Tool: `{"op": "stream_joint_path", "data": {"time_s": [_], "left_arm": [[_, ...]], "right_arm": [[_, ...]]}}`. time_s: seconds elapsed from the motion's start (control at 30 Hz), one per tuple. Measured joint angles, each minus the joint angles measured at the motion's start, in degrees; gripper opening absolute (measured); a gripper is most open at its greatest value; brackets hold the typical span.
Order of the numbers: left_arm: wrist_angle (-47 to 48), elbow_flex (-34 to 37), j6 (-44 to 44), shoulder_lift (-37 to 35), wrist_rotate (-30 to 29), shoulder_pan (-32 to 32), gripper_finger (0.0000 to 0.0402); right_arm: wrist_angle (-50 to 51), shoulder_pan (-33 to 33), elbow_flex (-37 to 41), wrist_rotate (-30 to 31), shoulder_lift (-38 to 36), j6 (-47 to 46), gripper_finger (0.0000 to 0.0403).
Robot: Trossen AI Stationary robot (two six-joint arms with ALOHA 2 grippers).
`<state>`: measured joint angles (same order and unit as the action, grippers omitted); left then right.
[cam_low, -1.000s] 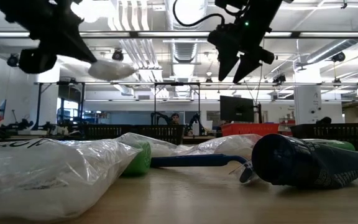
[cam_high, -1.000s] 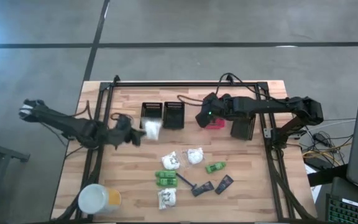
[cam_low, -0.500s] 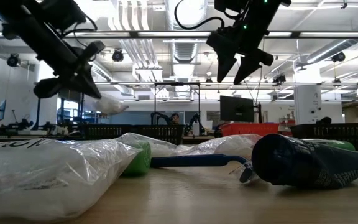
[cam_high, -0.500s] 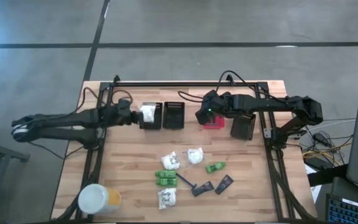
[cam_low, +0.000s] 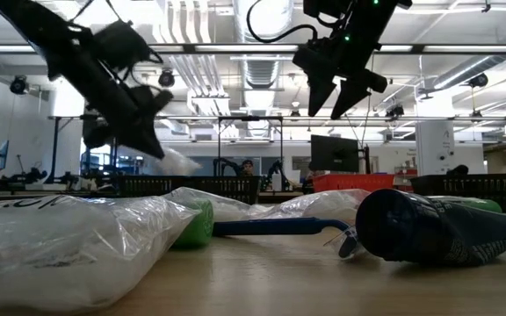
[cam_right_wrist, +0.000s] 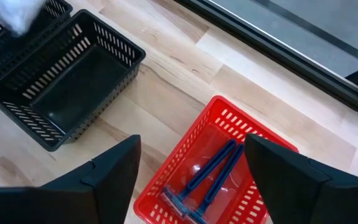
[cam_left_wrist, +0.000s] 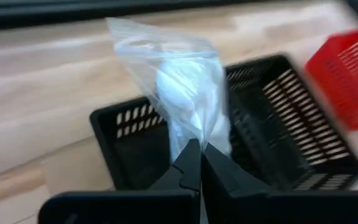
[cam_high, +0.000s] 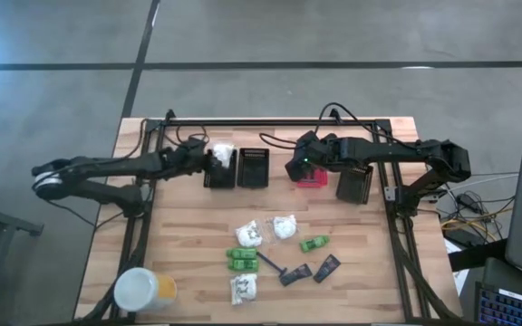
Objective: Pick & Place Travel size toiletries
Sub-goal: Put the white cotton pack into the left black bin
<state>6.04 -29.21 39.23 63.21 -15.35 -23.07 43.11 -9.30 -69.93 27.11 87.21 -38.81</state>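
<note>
Razors (cam_right_wrist: 205, 176): two in red basket (cam_right_wrist: 263, 167); black baskets (cam_high: 238, 168): three.

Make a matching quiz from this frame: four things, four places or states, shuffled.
Things:
1. left hand
2. right hand
3. blue razors
4. white-and-yellow tub

Places or states:
A. near corner of the table, left side
B. lying in the red basket
C. open, above the red basket
D. shut on a white packet, over a black basket

Pairs: 1-D, 2-C, 3-B, 4-A
</note>
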Motion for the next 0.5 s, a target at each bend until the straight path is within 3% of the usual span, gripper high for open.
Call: {"op": "stream_joint_path", "data": {"time_s": [0.27,0.5], "left_arm": [[-9.2,0.2,-5.3,6.9,-3.5,-0.2,0.0002],[-9.0,-0.1,-5.0,11.7,-4.0,-0.3,0.0011]], "right_arm": [[0.3,0.0,0.0,-0.1,0.0,-0.1,0.0256],[1.4,0.0,0.0,-0.1,0.0,-0.2,0.0254]]}}
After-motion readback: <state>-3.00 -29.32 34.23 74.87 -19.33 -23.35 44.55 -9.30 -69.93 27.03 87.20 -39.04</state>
